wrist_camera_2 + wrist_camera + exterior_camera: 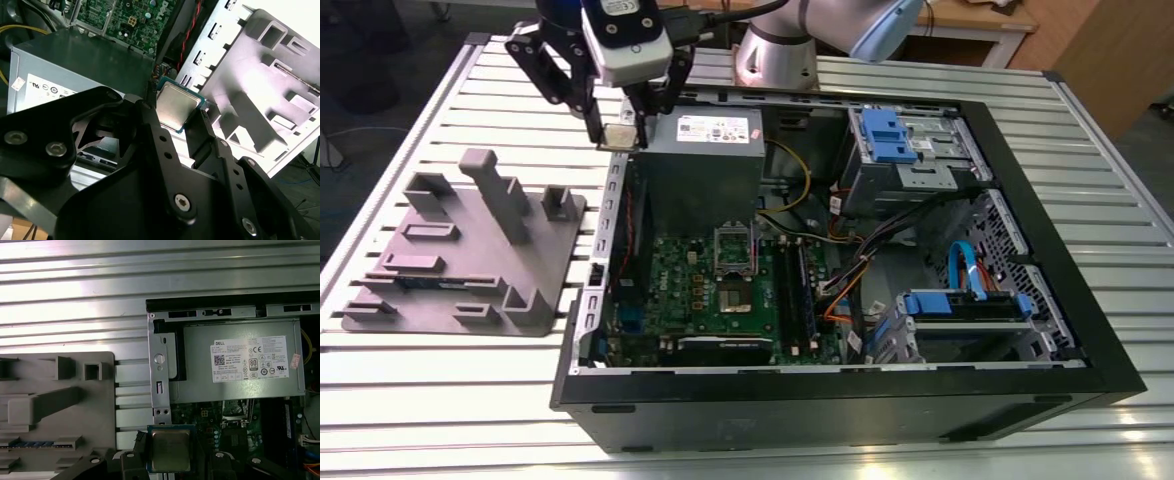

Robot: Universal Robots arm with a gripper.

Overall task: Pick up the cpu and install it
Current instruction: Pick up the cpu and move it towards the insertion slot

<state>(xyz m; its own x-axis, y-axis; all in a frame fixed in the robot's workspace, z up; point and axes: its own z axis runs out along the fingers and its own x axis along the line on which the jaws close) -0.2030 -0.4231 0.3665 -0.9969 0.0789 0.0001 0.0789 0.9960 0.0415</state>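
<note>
Well, the gripper (pixel 619 138) pinches the chip (pixel 177 106) by its edges over the case (pixel 854 405) wall. In the exterior view, the socket (pixel 734 250) lies at five o'clock. A tilted landing could bend pins.

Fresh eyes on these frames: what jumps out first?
The cpu, pinched by its edges in the gripper near the rim of the open computer case, beside the grey power supply. Then the green motherboard inside the case, and the grey parts holder on the slatted table at the exterior view's left.
</note>
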